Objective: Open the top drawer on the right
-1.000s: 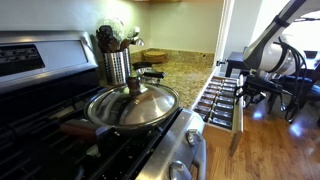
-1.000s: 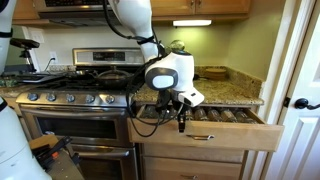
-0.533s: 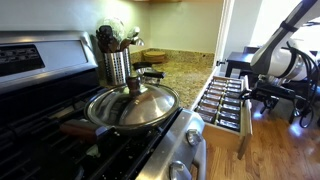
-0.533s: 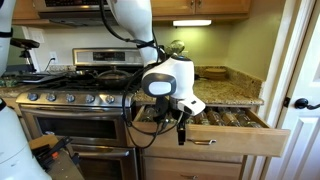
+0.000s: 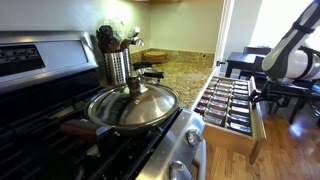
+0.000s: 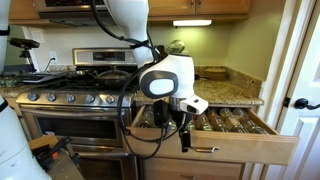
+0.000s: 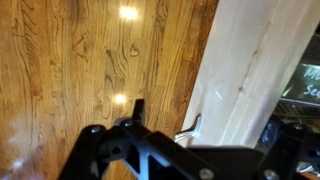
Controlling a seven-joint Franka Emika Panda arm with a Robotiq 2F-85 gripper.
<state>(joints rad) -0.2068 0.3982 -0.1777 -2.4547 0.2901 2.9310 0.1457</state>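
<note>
While top drawer (image 6: 236, 150) sits out w/ jars (image 6: 228, 122) showing, end effector (image 6: 183, 139) hangs at front, open and empty.

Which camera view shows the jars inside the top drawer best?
An exterior view: it looks down into the top drawer, so the jars show in rows. In an exterior view the jars look flattened, partly hidden. The wrist view shows only part of one.

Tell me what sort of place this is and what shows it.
Most likely a home kitchen: a steel stove with knobs, a granite countertop beside it, and the top drawer standing open on rows of spice jars.
</note>
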